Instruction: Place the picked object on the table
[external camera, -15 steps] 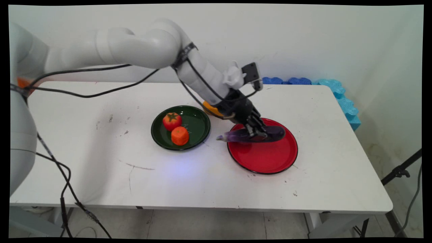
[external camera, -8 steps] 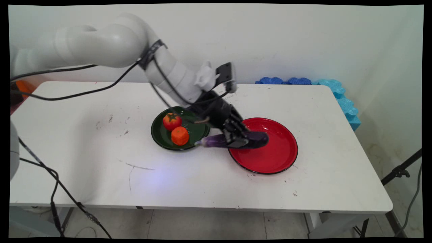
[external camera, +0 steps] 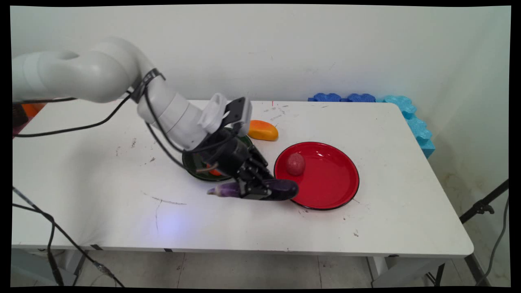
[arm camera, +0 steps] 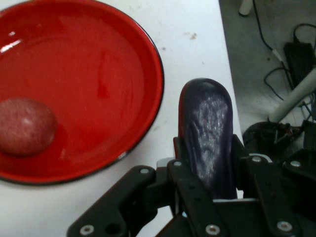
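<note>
Purple and glossy, the eggplant [external camera: 254, 189] sits clamped between the black fingers [arm camera: 190, 197] of the gripper [external camera: 255, 188], held level well above the white table [external camera: 122, 195]. Its rounded end points toward the red plate [external camera: 325, 191] and just overlaps the plate's near left rim in the main view, while its paler stem end sticks out to the left. In the hand view the eggplant [arm camera: 210, 143] runs straight up from between the fingers, with the plate [arm camera: 98, 74] lying to its left and white table showing between the two.

On the red plate, toward its left side, lies a small dull-red ball of a fruit [external camera: 295, 163] (I can't tell what kind), and it shows again at the left edge of the hand view [arm camera: 24, 126].

Behind the gripper is a dark green plate [external camera: 188, 160], mostly hidden by the arm's wrist; a bit of something orange-red [external camera: 213, 172] peeks out from it under the linkage. Farther back on the table, near the green plate's far right side, rests an orange-yellow fruit [external camera: 263, 130]. Blue foam pieces [external camera: 407, 110] line the table's far right corner against the wall.
</note>
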Controlling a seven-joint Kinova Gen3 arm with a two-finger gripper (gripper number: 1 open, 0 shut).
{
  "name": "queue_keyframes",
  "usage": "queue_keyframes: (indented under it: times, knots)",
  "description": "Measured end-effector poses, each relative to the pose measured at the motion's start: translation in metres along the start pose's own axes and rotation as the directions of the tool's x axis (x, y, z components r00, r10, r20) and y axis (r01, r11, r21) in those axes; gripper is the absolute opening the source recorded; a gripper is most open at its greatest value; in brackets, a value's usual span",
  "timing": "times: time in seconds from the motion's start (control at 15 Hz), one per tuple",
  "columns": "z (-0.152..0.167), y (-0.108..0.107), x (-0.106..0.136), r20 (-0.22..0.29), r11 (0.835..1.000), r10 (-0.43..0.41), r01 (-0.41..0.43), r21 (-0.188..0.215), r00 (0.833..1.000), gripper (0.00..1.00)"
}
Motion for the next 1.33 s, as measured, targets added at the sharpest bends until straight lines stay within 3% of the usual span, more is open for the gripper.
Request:
queue_keyframes:
  times: [0.6, 1.33]
  knots:
    - [0.008, -0.001, -0.046, 0.004, 1.0, 0.014, -0.014, -0.014, 1.0, 0.0]
    - [0.039, -0.006, -0.075, 0.011, 1.0, 0.009, -0.009, -0.024, 1.0, 0.0]
